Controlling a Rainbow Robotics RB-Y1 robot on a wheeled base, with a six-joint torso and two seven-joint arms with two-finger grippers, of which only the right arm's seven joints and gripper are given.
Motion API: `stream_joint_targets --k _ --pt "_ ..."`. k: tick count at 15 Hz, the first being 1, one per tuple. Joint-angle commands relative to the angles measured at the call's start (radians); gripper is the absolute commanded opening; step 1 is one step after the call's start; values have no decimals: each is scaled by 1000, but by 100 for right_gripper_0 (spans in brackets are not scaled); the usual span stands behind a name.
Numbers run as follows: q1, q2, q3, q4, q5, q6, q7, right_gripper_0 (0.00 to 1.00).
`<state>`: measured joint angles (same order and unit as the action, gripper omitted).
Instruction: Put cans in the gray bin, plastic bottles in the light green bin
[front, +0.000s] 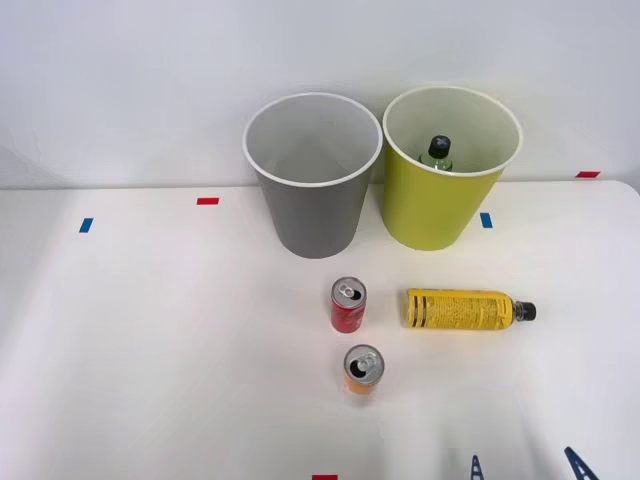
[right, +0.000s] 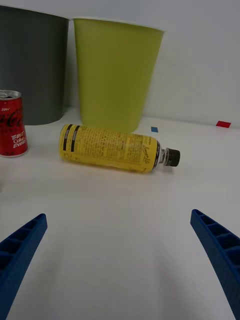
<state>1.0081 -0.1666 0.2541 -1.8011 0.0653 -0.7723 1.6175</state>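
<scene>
The gray bin (front: 312, 180) (right: 31, 65) and the light green bin (front: 450, 170) (right: 116, 72) stand side by side at the back of the table. A green bottle (front: 436, 154) with a black cap stands inside the light green bin. A yellow-label bottle (front: 468, 309) (right: 116, 148) lies on its side in front of that bin, cap pointing right. A red can (front: 348, 305) (right: 12, 124) stands upright left of it, and an orange can (front: 362, 369) stands nearer me. My right gripper (front: 527, 468) (right: 120, 260) is open at the table's front edge, short of the lying bottle, holding nothing.
Small red tape marks (front: 207, 201) and blue tape marks (front: 486, 220) dot the white table (front: 150, 340). A white wall rises right behind the bins. Open tabletop spreads to the left of the cans and between the gripper and the bottle.
</scene>
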Motion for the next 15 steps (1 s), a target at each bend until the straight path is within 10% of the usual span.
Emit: stream_joint_targets --k 1,15 --pt "23 -48 70 3 -76 -21 32 99" --pt "30 -50 151 6 -45 -15 81 99"
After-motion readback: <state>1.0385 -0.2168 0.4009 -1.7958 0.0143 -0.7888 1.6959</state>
